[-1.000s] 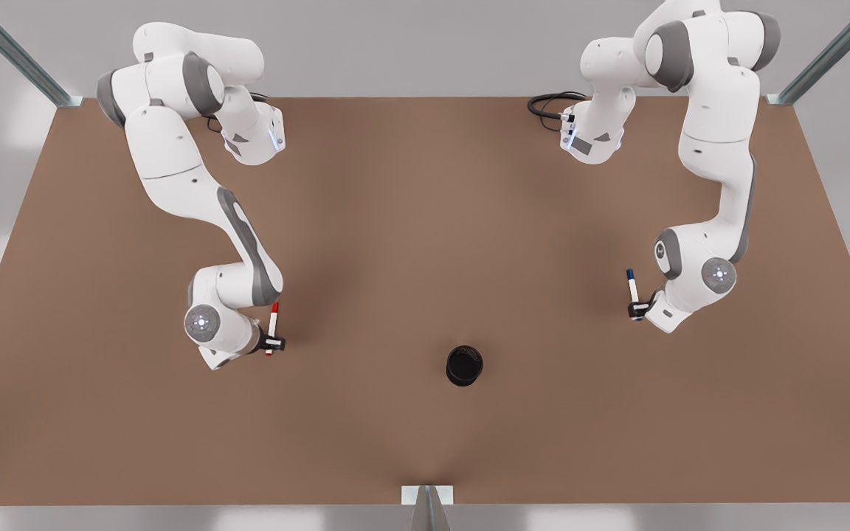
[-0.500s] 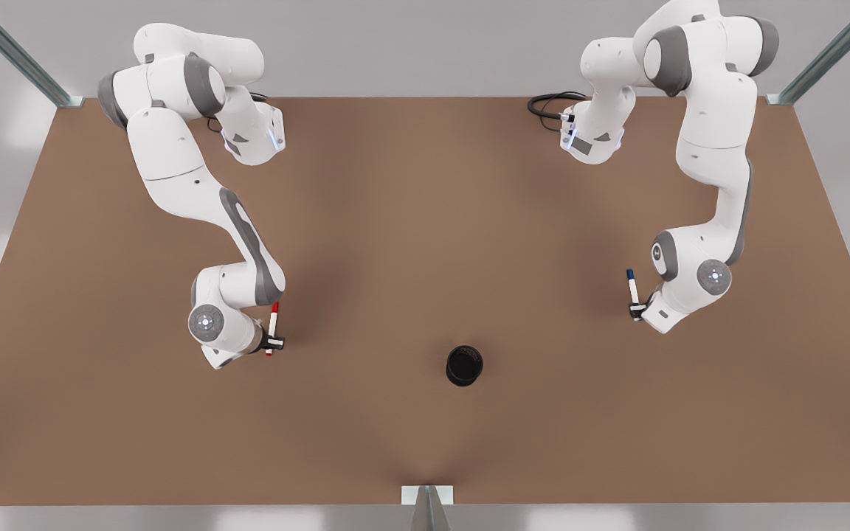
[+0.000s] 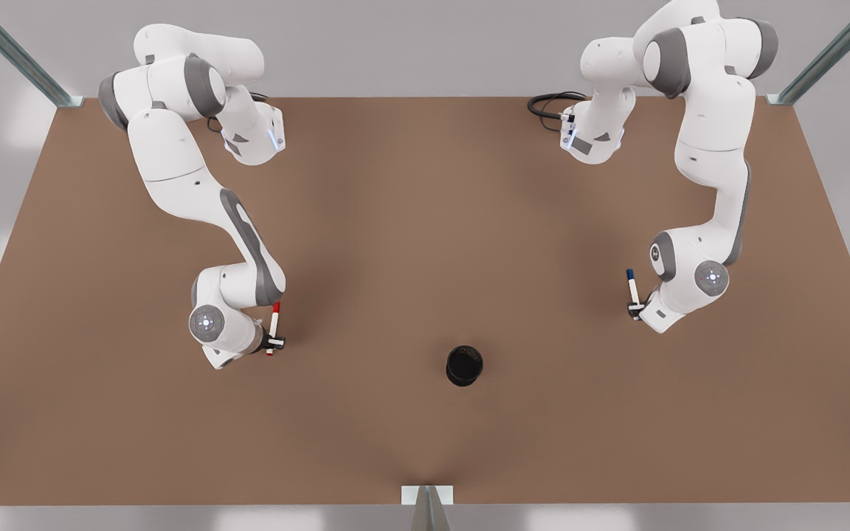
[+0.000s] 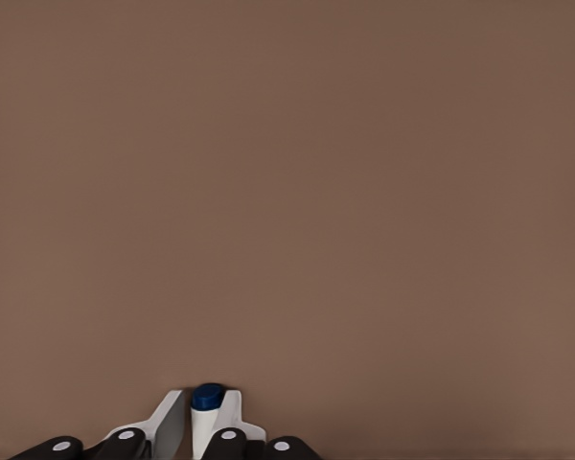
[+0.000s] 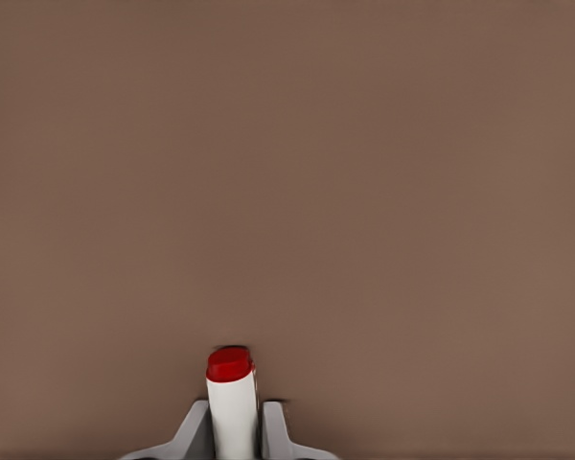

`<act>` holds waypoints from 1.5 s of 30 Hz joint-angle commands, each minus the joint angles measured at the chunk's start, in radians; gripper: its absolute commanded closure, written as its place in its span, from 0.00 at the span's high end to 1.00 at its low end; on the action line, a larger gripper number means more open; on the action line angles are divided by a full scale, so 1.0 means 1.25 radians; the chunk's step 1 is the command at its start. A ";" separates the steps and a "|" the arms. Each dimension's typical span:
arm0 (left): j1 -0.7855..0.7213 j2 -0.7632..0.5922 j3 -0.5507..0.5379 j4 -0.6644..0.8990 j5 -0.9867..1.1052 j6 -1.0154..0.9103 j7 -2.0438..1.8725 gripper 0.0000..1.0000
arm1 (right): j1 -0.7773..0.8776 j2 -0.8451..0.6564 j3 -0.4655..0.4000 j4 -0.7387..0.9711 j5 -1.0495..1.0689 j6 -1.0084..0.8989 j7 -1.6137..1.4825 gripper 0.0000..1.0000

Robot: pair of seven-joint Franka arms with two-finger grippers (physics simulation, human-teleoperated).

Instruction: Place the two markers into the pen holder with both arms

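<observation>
Two white jointed robot arms reach over a plain brown tabletop [image 3: 425, 221] in the front view. Toward the table's edge on the front view's left, the right gripper [image 3: 272, 342] is clamped on the thin white-barrelled marker with a red cap [image 3: 273, 327], gripping the barrel low down so that the red cap points toward the far edge. Toward the edge on the front view's right, the left gripper [image 3: 636, 310] is open around the thin white-barrelled marker with a dark blue cap [image 3: 631, 289], again with the cap pointing toward the far edge. Between them, nearer the near edge and close to its middle, the small round black cylindrical pen holder [image 3: 464, 365] stands upright with its mouth open upward, well apart from both markers. A coiled black cable [image 3: 547, 107] lies at the far edge beside one arm's base.

From the left wrist view, the left gripper [image 4: 199, 429] has its light fingers [image 4: 170, 428] on either side of the blue-capped marker [image 4: 207, 406], not yet closed on it, seen end-on over bare brown tabletop [image 4: 287, 192].

From the right wrist view, the right gripper [image 5: 234, 433] has its grey fingers [image 5: 195, 428] pressed to either side of the red-capped marker [image 5: 232, 402], above bare tabletop [image 5: 287, 172].
</observation>
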 commanded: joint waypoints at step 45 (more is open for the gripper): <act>-0.036 -0.053 -0.058 0.481 -0.019 -0.545 -0.084 0.21 | 0.474 0.283 -0.080 0.754 -0.028 0.162 0.413 1.00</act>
